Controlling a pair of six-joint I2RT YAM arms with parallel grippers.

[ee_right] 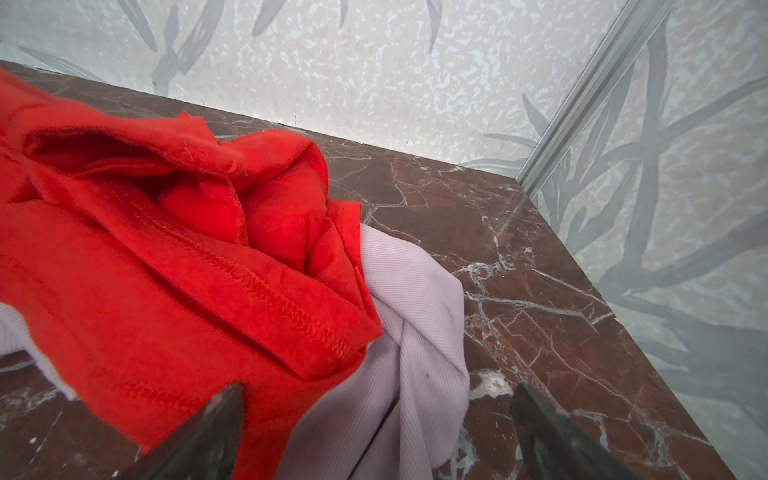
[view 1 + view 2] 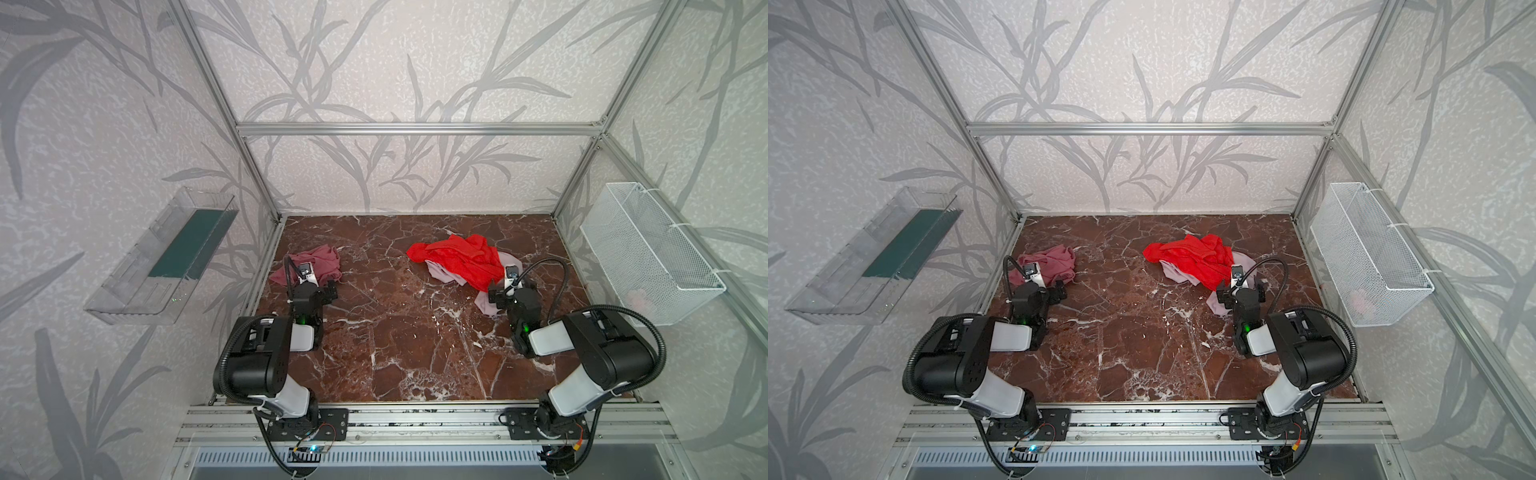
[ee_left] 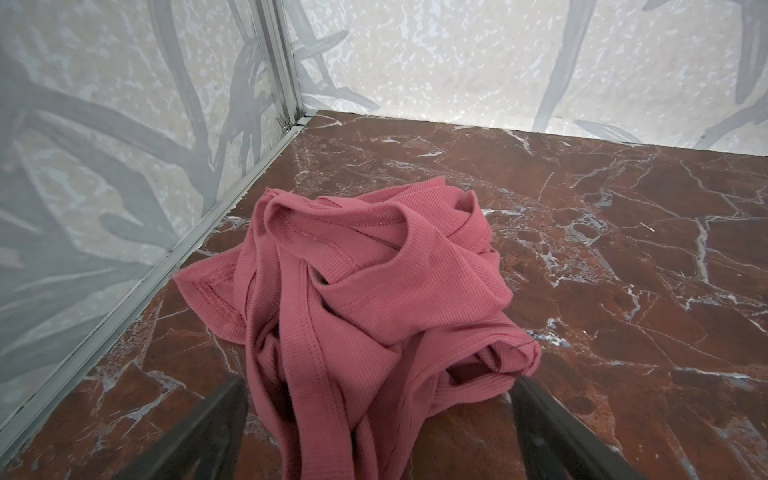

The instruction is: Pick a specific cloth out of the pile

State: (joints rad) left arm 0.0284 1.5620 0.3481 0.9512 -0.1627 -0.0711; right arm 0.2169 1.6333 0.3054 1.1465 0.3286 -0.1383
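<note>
Your left claw (image 3: 378,380) gapes over the crumpled, ribbed dusty-rose cloth (image 3: 374,282); your right claw (image 1: 378,386) stands spread above the rumpled red-and-lilac pile (image 1: 166,270).

The cloth (image 2: 324,261), dusty-rose and ribbed, lies crumpled alone at far left, well apart from the pile (image 2: 467,266) at far right, where a red cloth (image 2: 453,254) drapes over a lilac cloth (image 2: 438,273).

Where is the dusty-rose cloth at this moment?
In both top views the dusty-rose cloth lies left, by the left wall, apart from the pile, in front of the open left gripper.
</note>
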